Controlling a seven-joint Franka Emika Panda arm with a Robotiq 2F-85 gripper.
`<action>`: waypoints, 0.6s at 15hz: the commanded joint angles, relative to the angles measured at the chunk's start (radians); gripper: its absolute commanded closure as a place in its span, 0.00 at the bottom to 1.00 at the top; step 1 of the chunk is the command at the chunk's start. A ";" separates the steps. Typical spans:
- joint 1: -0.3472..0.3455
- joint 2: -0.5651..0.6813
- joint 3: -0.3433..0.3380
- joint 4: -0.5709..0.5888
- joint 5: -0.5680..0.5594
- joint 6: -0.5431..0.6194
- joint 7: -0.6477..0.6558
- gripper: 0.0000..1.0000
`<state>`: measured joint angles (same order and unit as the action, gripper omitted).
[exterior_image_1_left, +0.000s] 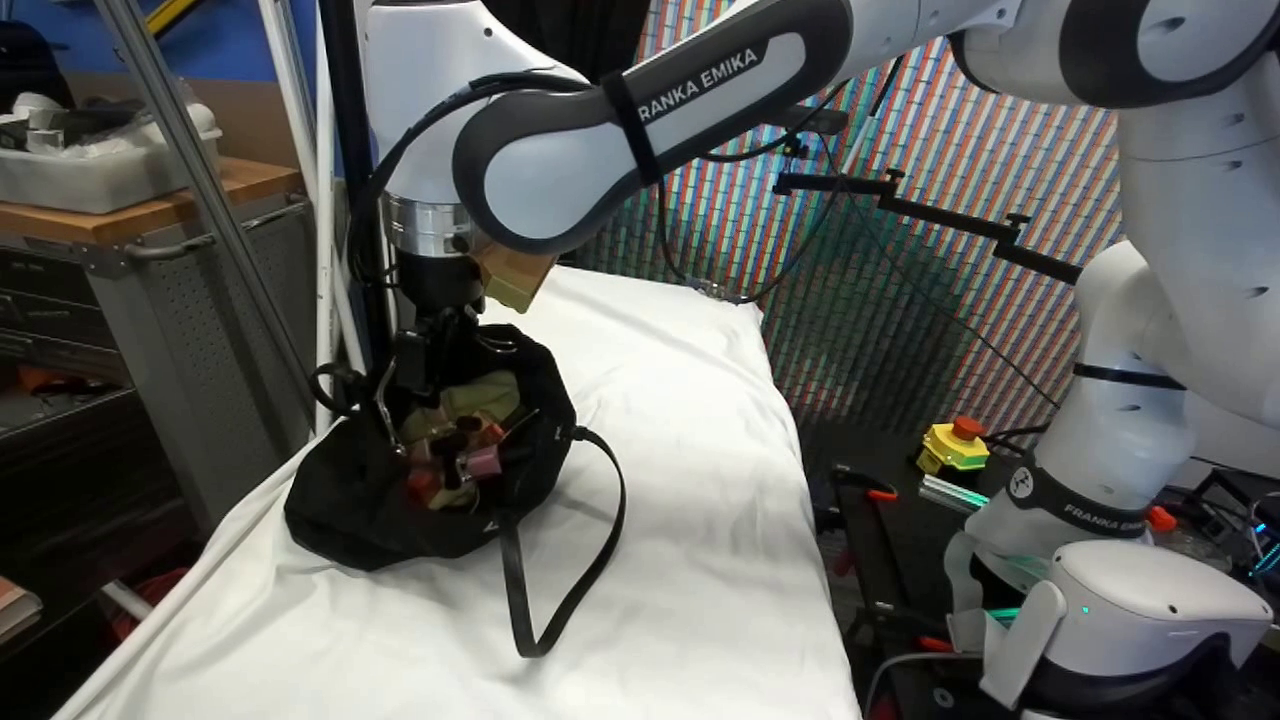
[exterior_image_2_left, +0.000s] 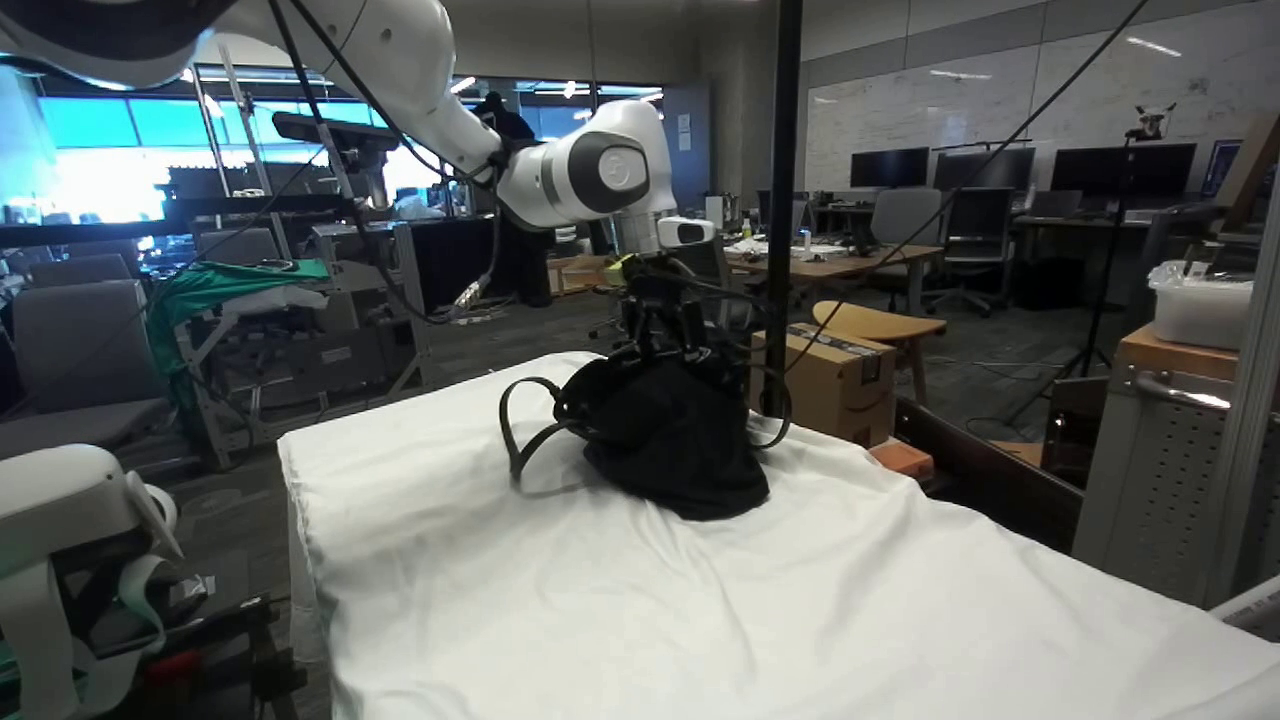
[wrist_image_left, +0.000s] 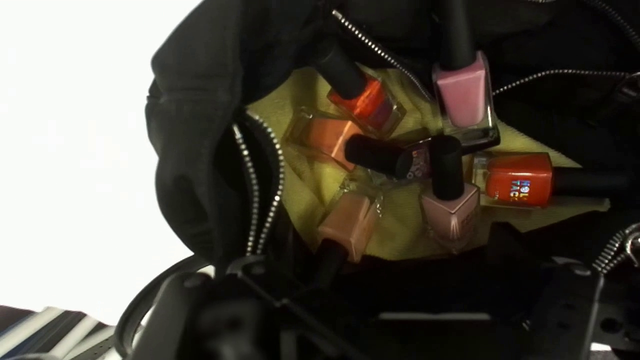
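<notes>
A black bag (exterior_image_1_left: 350, 510) with zippers stands open on a white-covered table; it also shows in an exterior view (exterior_image_2_left: 680, 450) and the wrist view (wrist_image_left: 195, 125). Inside, on yellow lining (wrist_image_left: 400, 220), lie several nail polish bottles: pink (wrist_image_left: 462, 95), red (wrist_image_left: 520, 180), orange (wrist_image_left: 330, 135), orange-red (wrist_image_left: 370, 105), peach (wrist_image_left: 350, 225), mauve (wrist_image_left: 452, 215) and a partly hidden dark one (wrist_image_left: 421, 159). My gripper (wrist_image_left: 395, 265) points down at the bag's mouth, fingers apart, nearest the peach and mauve bottles. Nothing shows held between them. It is at the bag's rim in both exterior views (exterior_image_1_left: 425, 375) (exterior_image_2_left: 665, 340).
A black strap (exterior_image_1_left: 530, 600) loops from the bag onto the white cloth (exterior_image_1_left: 720, 560). A black pole (exterior_image_2_left: 783, 200) and a cardboard box (exterior_image_2_left: 830, 385) stand behind the table. A metal cart (exterior_image_1_left: 230, 330) is beside it. A headset (exterior_image_1_left: 1150, 600) and an emergency stop (exterior_image_1_left: 955, 445) sit near the robot base.
</notes>
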<state>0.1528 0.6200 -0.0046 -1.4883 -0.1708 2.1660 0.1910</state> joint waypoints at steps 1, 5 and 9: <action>-0.003 -0.121 0.002 -0.139 0.026 0.014 0.024 0.00; 0.000 -0.255 0.000 -0.312 0.024 0.052 0.079 0.00; -0.004 -0.401 0.011 -0.504 0.040 0.102 0.135 0.00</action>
<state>0.1529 0.3684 -0.0020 -1.8031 -0.1539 2.1987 0.2835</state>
